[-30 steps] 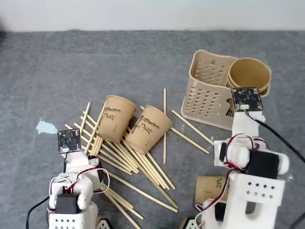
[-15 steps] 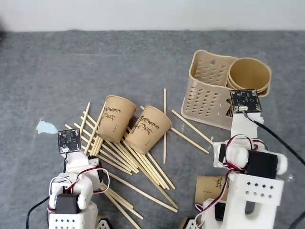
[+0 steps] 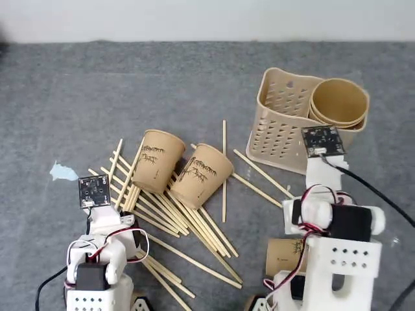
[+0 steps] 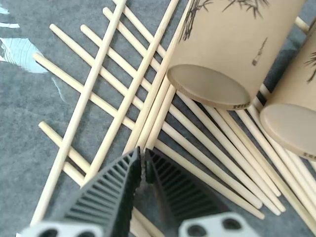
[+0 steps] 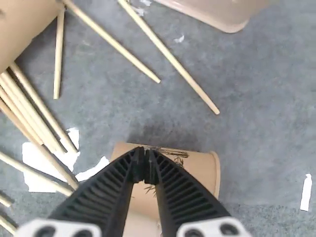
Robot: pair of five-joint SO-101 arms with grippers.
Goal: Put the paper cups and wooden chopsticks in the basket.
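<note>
R arm [image 3: 334, 223] backed off basket [image 3: 279, 129]; R fingers [image 5: 116, 187] together over cup [image 5: 197, 168], L fingers [image 4: 111, 190] together.

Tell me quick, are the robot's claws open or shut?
Left gripper: shut, holding nothing.
Right gripper: shut, holding nothing, above a lying paper cup.

We judged it a robotics lab bench: 2 arms of white printed parts, the left arm [image 3: 97, 262] and the right arm [image 3: 340, 249], showed bare wiring [image 3: 146, 243] on a grey felt-covered table [image 3: 130, 84] below a plain white wall [image 3: 207, 19].
</note>
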